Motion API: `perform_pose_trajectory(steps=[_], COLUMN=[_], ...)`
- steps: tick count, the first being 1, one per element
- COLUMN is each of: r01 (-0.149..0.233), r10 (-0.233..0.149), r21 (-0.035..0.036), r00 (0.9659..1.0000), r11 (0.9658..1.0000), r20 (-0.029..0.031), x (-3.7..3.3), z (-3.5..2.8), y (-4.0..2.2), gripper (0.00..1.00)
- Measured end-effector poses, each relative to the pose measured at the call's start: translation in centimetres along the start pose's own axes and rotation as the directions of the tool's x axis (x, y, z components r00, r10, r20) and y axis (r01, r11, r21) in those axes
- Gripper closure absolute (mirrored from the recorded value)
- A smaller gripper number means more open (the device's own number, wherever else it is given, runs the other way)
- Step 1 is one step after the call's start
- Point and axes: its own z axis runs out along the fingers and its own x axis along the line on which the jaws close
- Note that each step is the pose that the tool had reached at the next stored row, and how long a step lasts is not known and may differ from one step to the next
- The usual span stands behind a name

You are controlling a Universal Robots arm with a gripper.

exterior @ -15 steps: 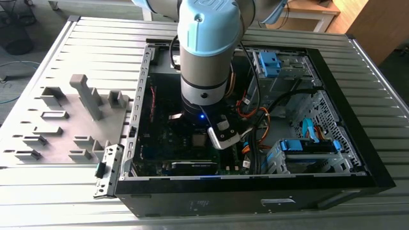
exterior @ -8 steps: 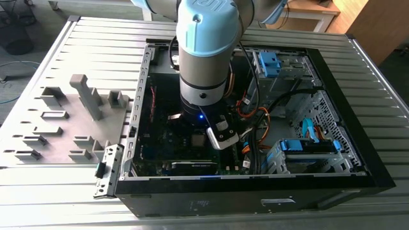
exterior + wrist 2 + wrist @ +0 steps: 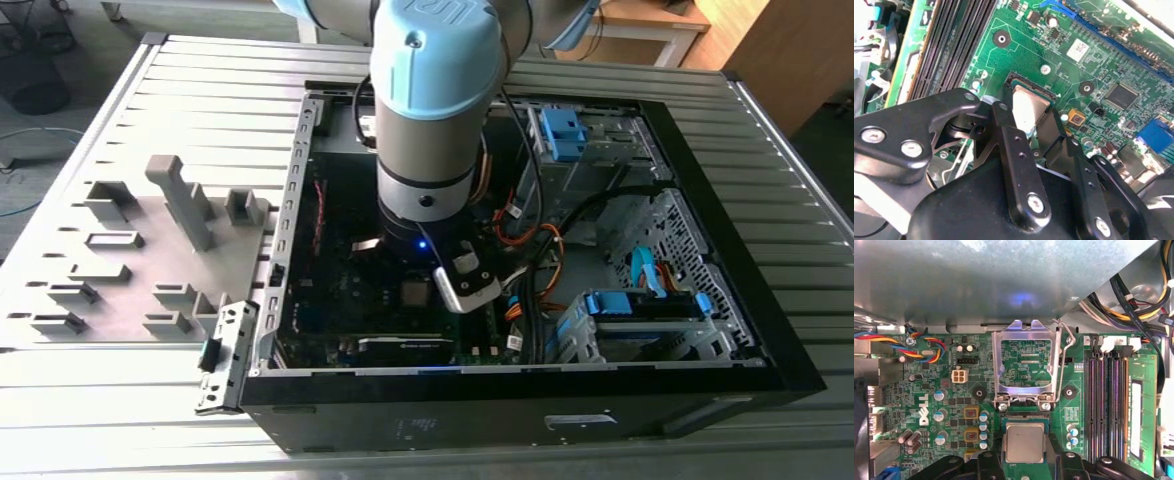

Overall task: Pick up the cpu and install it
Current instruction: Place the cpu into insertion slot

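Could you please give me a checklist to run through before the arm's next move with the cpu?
1. Socket frame swung open, off the socket: ok.
2. Lever unlatched beside the frame: ok.
3. Cpu held in the gripper, a finger against each side: ok.
4. Cpu over the socket, edges parallel to it: ok.
5. Cpu fully seated in the socket: cannot tell.

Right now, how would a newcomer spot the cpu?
Inside the open computer case, find the green motherboard and its raised metal frame. The cpu sits right beside that frame's hinged end: a small solid silvery square, where the frame is hollow.
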Motion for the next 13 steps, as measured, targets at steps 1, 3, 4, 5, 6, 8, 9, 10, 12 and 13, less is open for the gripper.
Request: perform_pose_trajectory(steps=[1, 3, 4, 5, 6, 8, 9, 10, 12, 13], r01=[0.001, 0.002, 0.003, 0.003, 0.003, 0.003, 0.003, 0.003, 0.003, 0.003], r10=[-0.001, -0.002, -0.003, -0.003, -0.003, -0.003, -0.003, -0.003, -0.003, -0.003], r21=[0.0000, 0.0001, -0.0001, 0.0001, 0.0001, -0.0001, 0.0001, 0.0000, 0.0001, 0.0001], r00=[1.0000, 1.0000, 1.0000, 1.0000, 1.0000, 1.0000, 1.0000, 1.0000, 1.0000, 1.0000], r11=[1.0000, 1.0000, 1.0000, 1.0000, 1.0000, 1.0000, 1.0000, 1.0000, 1.0000, 1.0000], r20=[0.0000, 0.0000, 0.0000, 0.0000, -0.0001, 0.0001, 0.0000, 0.0000, -0.0001, -0.0001], x=[-0.02, -0.06, -0.12, -0.12, -0.12, -0.12, -0.12, -0.12, -0.12, -0.11], z=[0.00, 0.00, 0.00, 0.00, 0.02, 0.13, 0.16, 0.16, 0.16, 0.17], y=[0.00, 0.00, 0.01, 0.00, 0.00, 0.01, 0.01, 0.01, 0.01, -0.02], gripper=[0.56, 0.56, 0.56, 0.56, 0.56, 0.56, 0.56, 0.56, 0.56, 0.56])
